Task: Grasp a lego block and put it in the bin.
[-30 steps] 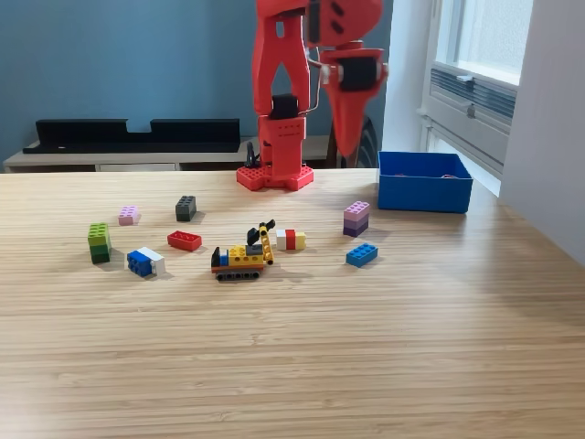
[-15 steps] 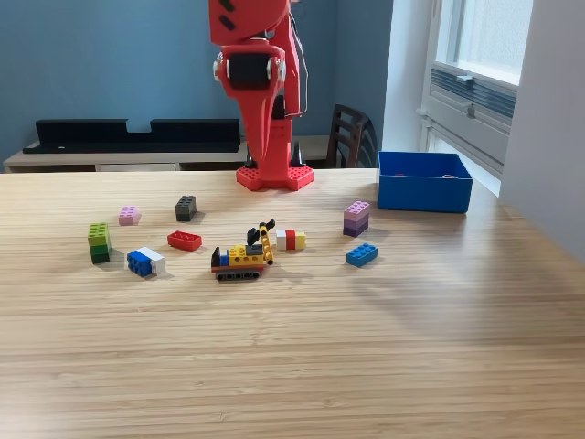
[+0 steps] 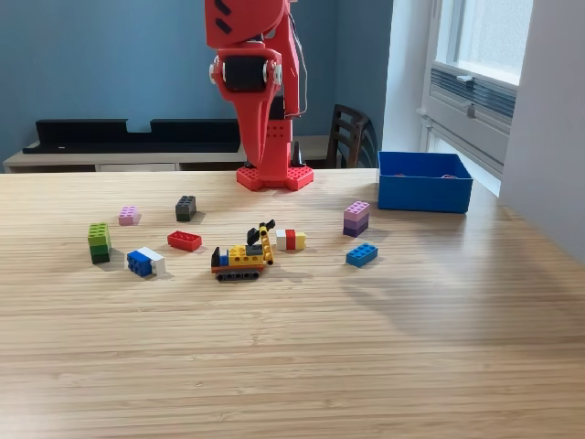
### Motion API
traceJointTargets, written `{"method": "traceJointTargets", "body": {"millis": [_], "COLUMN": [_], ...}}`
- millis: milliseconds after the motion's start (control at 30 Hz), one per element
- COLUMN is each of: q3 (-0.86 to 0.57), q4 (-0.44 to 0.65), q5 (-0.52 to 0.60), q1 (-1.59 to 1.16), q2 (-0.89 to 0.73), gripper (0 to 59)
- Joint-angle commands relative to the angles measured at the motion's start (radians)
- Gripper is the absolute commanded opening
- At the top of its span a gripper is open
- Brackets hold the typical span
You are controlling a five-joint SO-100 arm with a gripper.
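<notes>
So a wooden table (image 3: 292, 366) is seen from the exterior view, with the red arm (image 3: 260, 91) mounted at the far edge on a red studded base (image 3: 274, 176). The gripper (image 3: 265, 151) is pointed down in front of the arm's own body, up off the tabletop, and honestly whether its jaws are spread or closed can't be made out, since red is stacked on red there; nothing is seen held in it. The bin (image 3: 425, 194), a blue low-walled box, is parked at the exterior view's right, near the far edge of the table and well apart from the gripper. Lego bits are scattered across the middle: a green block (image 3: 99, 242) furthest to the exterior view's left, a pink block (image 3: 128, 215) behind it, a blue-and-white block (image 3: 144, 262) in front, then a dark grey block (image 3: 186, 208) and a flat red block (image 3: 184, 240). A little yellow lego vehicle (image 3: 242, 256) is sat in the centre with a red, white and yellow block (image 3: 291, 240) just beside it. Closer to the bin, a purple stacked block (image 3: 356, 219) and a blue block (image 3: 361, 255) are found, none of them touching the bin.
</notes>
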Motion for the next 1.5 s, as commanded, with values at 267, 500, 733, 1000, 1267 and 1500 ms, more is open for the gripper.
{"method": "traceJointTargets", "body": {"millis": [267,500,733,1000,1267,1500], "q3": [-0.006,0.017,0.054,0.115,0.249,0.331], "q4": [-0.044,-0.066,-0.104,-0.114,-0.133,-0.133], "q5": [0.008,0.014,-0.006,-0.040,-0.080,-0.098], "q1": [0.012,0.012,0.011,-0.018,-0.106,-0.186], "q2": [0.078,0.078,0.078,0.080,0.094,0.101], "gripper": [0.1,0.1,0.1,0.1,0.1,0.1]}}
